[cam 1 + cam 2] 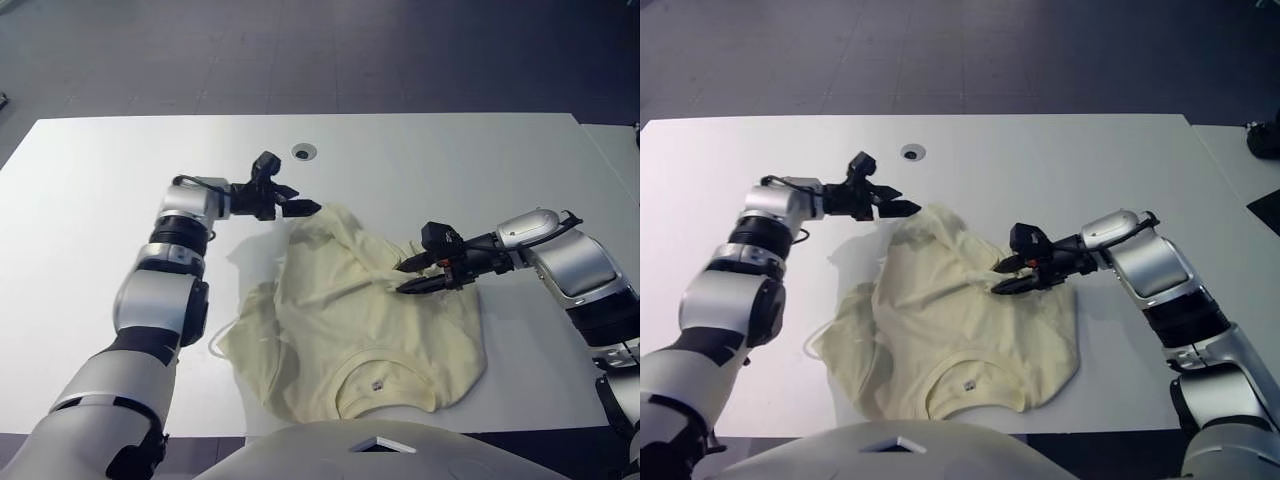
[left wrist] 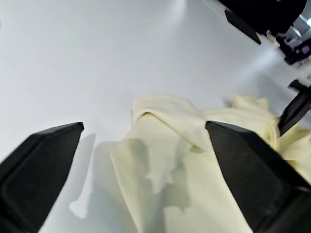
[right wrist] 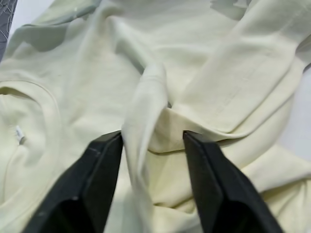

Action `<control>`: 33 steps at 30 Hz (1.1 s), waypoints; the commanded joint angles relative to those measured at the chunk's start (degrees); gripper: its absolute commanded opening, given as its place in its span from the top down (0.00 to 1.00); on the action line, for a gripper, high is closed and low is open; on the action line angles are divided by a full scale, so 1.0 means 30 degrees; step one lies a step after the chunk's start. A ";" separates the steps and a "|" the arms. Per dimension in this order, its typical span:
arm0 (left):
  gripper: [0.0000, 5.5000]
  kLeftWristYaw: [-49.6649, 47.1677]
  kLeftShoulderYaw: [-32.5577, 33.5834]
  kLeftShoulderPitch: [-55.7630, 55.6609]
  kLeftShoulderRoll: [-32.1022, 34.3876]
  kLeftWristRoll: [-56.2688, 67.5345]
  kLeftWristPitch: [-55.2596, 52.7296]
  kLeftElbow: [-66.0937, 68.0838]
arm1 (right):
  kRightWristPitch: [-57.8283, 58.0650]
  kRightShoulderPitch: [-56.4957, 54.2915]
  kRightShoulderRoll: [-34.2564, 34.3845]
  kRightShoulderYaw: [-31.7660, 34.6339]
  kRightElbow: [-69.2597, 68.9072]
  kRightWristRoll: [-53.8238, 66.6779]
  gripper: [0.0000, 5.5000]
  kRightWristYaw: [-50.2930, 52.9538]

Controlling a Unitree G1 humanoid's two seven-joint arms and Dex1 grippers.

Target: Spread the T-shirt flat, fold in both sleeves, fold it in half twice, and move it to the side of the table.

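The cream T-shirt (image 1: 360, 330) is lying crumpled on the white tabletop (image 1: 110, 170), toward its near edge. I am holding my left pincer (image 1: 307, 209) open at the shirt's far edge, while my right pincer (image 1: 408, 277) is straddling a raised fold, fingers apart.

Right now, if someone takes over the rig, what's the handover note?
Left gripper: open, at the far edge of the T-shirt, holding nothing.
Right gripper: open, fingers on either side of a raised fold in the middle of the shirt, not clamped.
T-shirt: crumpled in a heap on the white table, collar toward the robot.
Done: nothing yet; the shirt is not flat.
Left: spread it flat, fold in both sleeves, fold in half twice, move it to the table's side.
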State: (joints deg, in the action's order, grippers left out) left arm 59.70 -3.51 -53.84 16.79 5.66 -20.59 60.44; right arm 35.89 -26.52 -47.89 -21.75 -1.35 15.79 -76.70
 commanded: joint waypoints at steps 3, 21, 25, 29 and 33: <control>0.02 -0.2828 -0.0413 -0.0817 -0.1080 -0.1482 0.2835 0.1963 | -0.0232 -0.0037 0.0461 -0.0138 0.0030 -0.0434 0.37 0.0129; 0.02 -0.4195 -0.3375 0.0348 -0.1255 -0.5041 0.3954 0.2989 | 0.0798 -0.1363 0.2141 0.0886 0.1972 -0.0747 0.02 0.2458; 0.02 -0.2435 -0.4347 0.1414 -0.0573 -0.5639 0.3806 0.1702 | 0.1385 -0.2362 0.2956 0.2040 0.3408 -0.0623 0.02 0.3846; 0.02 -0.2048 -0.4475 0.2191 -0.0017 -0.5394 0.3365 0.0393 | 0.1858 -0.2706 0.3342 0.2550 0.3760 -0.0506 0.02 0.4421; 0.02 -0.1315 -0.3011 0.2027 -0.0041 -0.3579 0.2277 -0.1298 | 0.2341 -0.3011 0.4025 0.3120 0.4393 -0.0583 0.02 0.5645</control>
State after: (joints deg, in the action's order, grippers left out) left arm 54.62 -13.89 -50.16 16.26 -6.40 -10.04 57.36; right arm 42.03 -33.80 -36.86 -13.61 10.96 14.10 -61.59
